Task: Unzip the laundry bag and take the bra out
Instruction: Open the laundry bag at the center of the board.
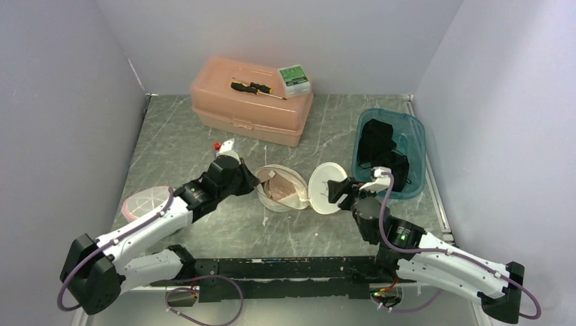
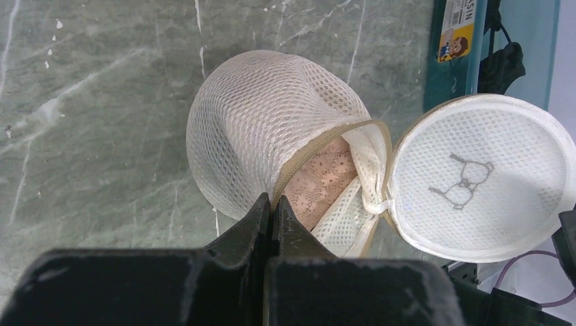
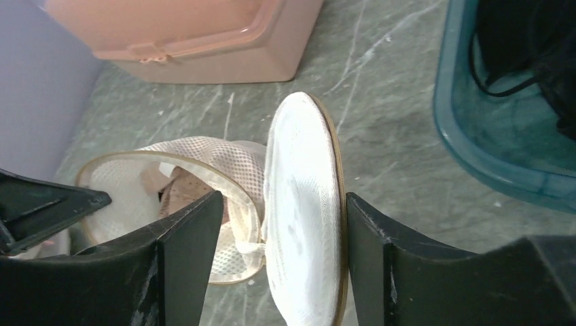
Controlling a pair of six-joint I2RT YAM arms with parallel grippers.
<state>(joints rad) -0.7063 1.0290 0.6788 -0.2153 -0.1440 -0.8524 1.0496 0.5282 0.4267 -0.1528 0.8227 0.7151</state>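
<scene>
The white mesh laundry bag (image 1: 293, 197) lies on its side mid-table, unzipped, and its round lid (image 1: 328, 187) has flopped out to the right. Inside it shows the tan lace bra (image 2: 319, 183), also seen in the right wrist view (image 3: 183, 193). My left gripper (image 2: 273, 204) is shut on the bag's tan zipper rim at its left edge. My right gripper (image 3: 284, 210) stands open. The lid (image 3: 302, 224) stands on edge between its fingers, close to the right finger (image 3: 370, 238).
A pink toolbox (image 1: 251, 102) carrying a screwdriver (image 1: 255, 87) and a small green box (image 1: 294, 78) stands at the back. A teal bin (image 1: 414, 146) holding black cloth stands right of the lid. A pink round disc (image 1: 144, 202) lies at the left.
</scene>
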